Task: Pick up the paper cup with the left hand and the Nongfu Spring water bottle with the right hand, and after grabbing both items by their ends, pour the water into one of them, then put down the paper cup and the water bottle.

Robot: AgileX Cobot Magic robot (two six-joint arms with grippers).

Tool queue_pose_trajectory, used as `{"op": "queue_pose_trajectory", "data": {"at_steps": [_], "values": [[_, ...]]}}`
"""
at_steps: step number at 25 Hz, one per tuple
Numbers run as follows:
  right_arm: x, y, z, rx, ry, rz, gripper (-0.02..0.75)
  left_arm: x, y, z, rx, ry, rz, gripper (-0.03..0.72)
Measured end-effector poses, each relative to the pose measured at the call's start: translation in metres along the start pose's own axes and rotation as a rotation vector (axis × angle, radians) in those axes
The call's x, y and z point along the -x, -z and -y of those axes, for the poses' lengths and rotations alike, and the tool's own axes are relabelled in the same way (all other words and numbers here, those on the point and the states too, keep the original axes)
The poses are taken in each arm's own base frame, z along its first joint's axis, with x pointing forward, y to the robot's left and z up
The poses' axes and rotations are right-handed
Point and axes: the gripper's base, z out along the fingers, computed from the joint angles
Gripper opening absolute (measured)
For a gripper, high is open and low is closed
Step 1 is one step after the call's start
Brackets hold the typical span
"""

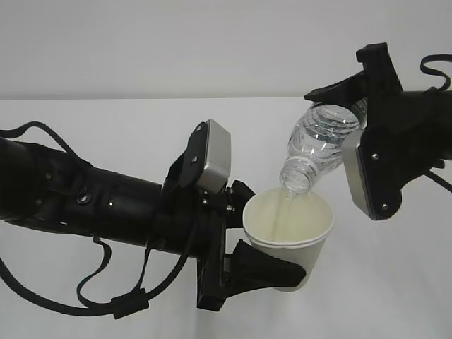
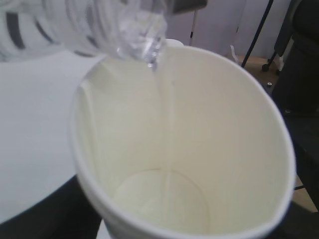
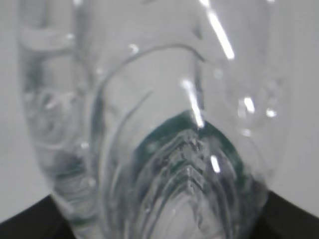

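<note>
The left hand (image 1: 265, 236) grips the paper cup (image 1: 289, 236) in the lower middle of the exterior view, one black finger (image 1: 272, 268) wrapped across the cup's lower wall and another behind its rim on the left. The cup stands nearly upright, its mouth open upward, lifted off the white table (image 1: 141, 134).

The right hand (image 1: 360, 120), in the upper right of the frame, is clamped on the base end of the water bottle (image 1: 318, 141). The bottle tilts down to the left, its open neck just over the cup's rim at the centre of the frame.

A thin stream of water (image 2: 167, 139) runs from the neck down the cup's cream inner wall to its bottom in the left wrist view. The right wrist view is filled by the clear ribbed bottle, with a dark green patch low in the middle.
</note>
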Motion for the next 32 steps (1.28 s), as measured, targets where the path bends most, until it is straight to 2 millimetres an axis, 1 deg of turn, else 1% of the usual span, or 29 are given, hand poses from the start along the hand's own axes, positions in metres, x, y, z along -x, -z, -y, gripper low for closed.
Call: {"op": "queue_pose_trajectory", "data": {"at_steps": [32], "values": [[0.0016, 0.0000, 0.0017, -0.018, 0.002, 0.017, 0.462, -0.0027, 0.0001, 0.0031, -0.035, -0.006, -0.029, 0.488]]}}
